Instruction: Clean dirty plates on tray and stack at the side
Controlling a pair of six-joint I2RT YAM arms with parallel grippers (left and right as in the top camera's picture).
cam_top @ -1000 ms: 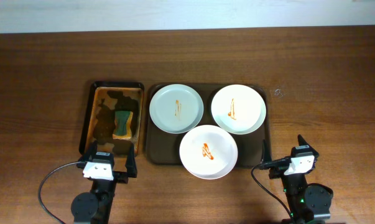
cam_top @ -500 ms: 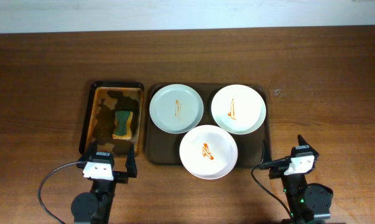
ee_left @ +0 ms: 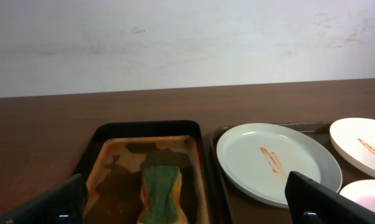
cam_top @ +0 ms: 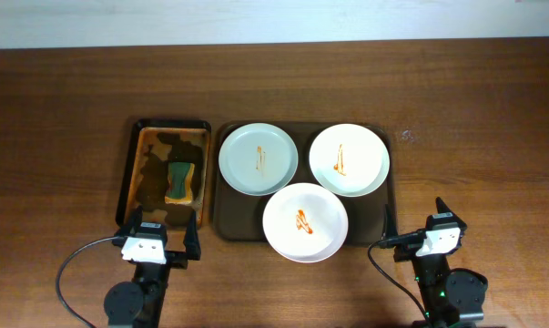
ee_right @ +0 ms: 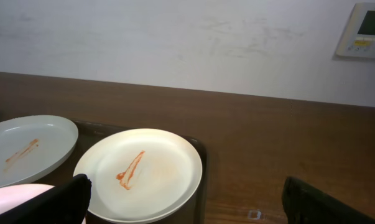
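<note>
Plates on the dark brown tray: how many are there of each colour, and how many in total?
White plates: 2
Grey-green plate: 1
Total: 3

Our count — six items in all

We find two white plates (cam_top: 349, 159) (cam_top: 305, 222), one pale grey-green plate (cam_top: 259, 158), one dark brown tray (cam_top: 223, 224), one smaller amber tray (cam_top: 127, 173) and one green-topped sponge (cam_top: 178, 182).

Bright, even, sharp; soft faint shadows.
</note>
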